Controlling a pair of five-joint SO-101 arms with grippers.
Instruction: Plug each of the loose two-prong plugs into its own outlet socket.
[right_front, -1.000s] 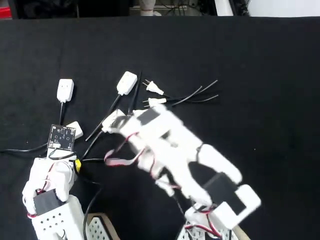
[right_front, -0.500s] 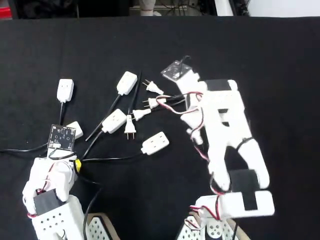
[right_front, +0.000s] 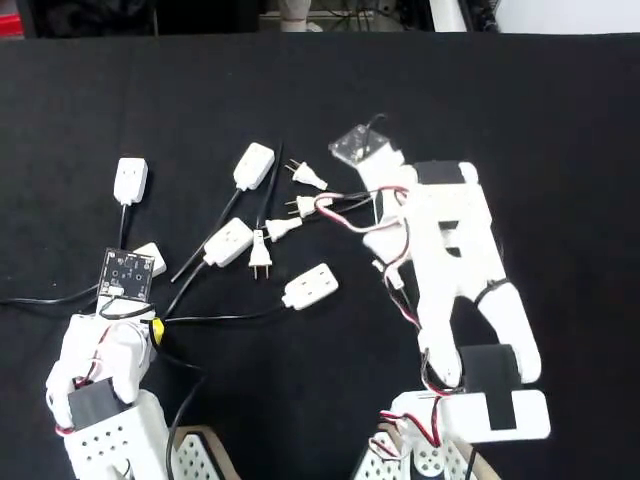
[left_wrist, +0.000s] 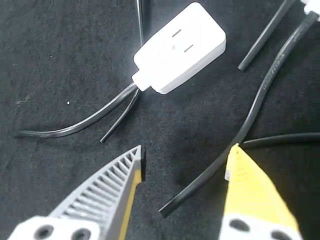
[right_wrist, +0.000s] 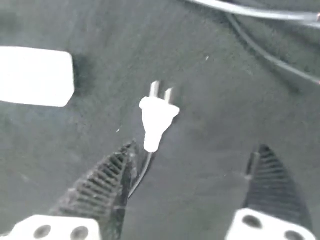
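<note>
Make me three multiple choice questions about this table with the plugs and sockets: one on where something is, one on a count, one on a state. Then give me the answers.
1. Where do the loose plugs lie?
A) in the middle, between the left arm and the right arm
B) at the far right corner
C) under the left arm's base

2. How many loose plugs are there?
A) two
B) five
C) six

3. How is the right end effector?
A) shut on a plug
B) shut on a cord
C) open, holding nothing

Answers:
1 A: the high view shows them clustered between the two arms.
2 B: five white plugs lie there, none in a socket.
3 C: the right wrist view shows its fingers apart, with one plug lying loose beyond them.
</note>
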